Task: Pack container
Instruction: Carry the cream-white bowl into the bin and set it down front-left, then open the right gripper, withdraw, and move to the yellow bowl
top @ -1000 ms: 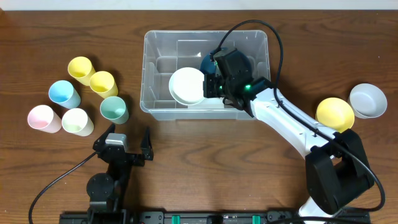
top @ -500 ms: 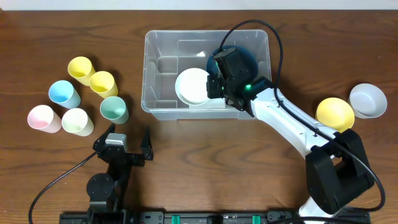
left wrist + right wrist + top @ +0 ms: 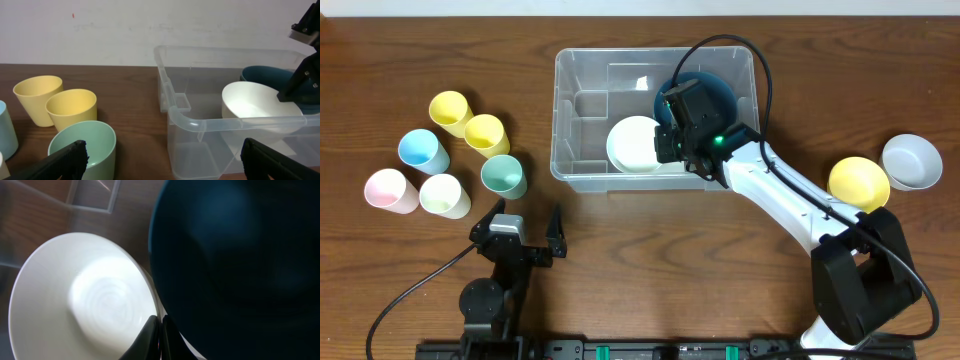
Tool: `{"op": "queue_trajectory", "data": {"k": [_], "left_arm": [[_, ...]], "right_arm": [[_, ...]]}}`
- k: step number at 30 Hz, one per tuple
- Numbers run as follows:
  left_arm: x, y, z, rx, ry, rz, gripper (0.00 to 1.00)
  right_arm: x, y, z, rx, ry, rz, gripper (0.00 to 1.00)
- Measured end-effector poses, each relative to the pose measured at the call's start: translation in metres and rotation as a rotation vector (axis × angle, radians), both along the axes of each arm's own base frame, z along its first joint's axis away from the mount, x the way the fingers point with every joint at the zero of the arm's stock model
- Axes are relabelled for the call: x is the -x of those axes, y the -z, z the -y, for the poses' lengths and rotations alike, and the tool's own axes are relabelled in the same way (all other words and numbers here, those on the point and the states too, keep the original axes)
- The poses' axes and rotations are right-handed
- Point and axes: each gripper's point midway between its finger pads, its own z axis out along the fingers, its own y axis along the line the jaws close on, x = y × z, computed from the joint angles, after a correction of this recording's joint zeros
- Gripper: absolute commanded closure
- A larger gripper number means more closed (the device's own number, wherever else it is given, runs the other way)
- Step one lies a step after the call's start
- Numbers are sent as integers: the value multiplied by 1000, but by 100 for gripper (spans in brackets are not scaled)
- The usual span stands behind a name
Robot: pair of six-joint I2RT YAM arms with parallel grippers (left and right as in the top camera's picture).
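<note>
Wood of a dark brown grain is seen across the whole table (image 3: pixel 650 240), and a plain pale wall (image 3: pixel 100 25) is seen beyond its far edge in the left wrist view.

The container (image 3: pixel 575 150), a clear plastic bin, is set on the table around the right gripper (image 3: pixel 159 330), which is reached down inside it. The jaws are pinched narrowly on the rim of a white bowl (image 3: pixel 635 145), which is held tilted within the bin. A dark teal bowl (image 3: pixel 715 95) is seen just beside the gripper, also inside the bin. Well off to this gripper's right, outside the bin, a yellow bowl (image 3: pixel 859 182) and a grey bowl (image 3: pixel 911 161) are placed side by side.

The left gripper (image 3: pixel 520 232) is spread wide with nothing between its fingers. A green cup (image 3: pixel 503 175) is found nearest ahead of it, two yellow cups (image 3: pixel 486 132) beyond that, and blue (image 3: pixel 423 150), pink (image 3: pixel 390 190) and cream (image 3: pixel 444 195) cups to its left.

From overhead the right fingertips are hidden under the wrist housing. The right wrist view is blurred, so contact between the two bowls cannot be judged. The white bowl's lower part is screened by the bin's rim in the left wrist view, and whether it rests on the bin's floor cannot be told.
</note>
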Motion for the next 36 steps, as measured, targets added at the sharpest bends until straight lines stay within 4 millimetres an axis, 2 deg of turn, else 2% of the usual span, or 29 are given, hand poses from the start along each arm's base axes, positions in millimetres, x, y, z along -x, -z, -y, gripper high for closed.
{"op": "queue_trajectory", "data": {"k": [2,4,15,20,23,27,29,32,34,36], "left_arm": [[0,0,0,0,0,0,2],[0,0,0,0,0,0,2],[0,0,0,0,0,0,2],[0,0,0,0,0,0,2],[0,0,0,0,0,0,2],[0,0,0,0,0,0,2],[0,0,0,0,0,0,2],[0,0,0,0,0,0,2],[0,0,0,0,0,0,2],[0,0,0,0,0,0,2]], "right_arm": [[0,0,0,3,-4,-1,78],[2,1,-1,2,-6,-4,75],[5,2,-1,10,-16,-13,76],[7,-4,-3,19,-43,-5,68],[8,-25,-4,15,-61,20,62],[5,-94,4,-22,-42,142,56],[3,-133,23,-42,11,215,54],[1,-164,67,-42,126,253,48],[-2,-166,111,-27,255,223,41],[-1,-155,153,-3,379,158,36]]}}
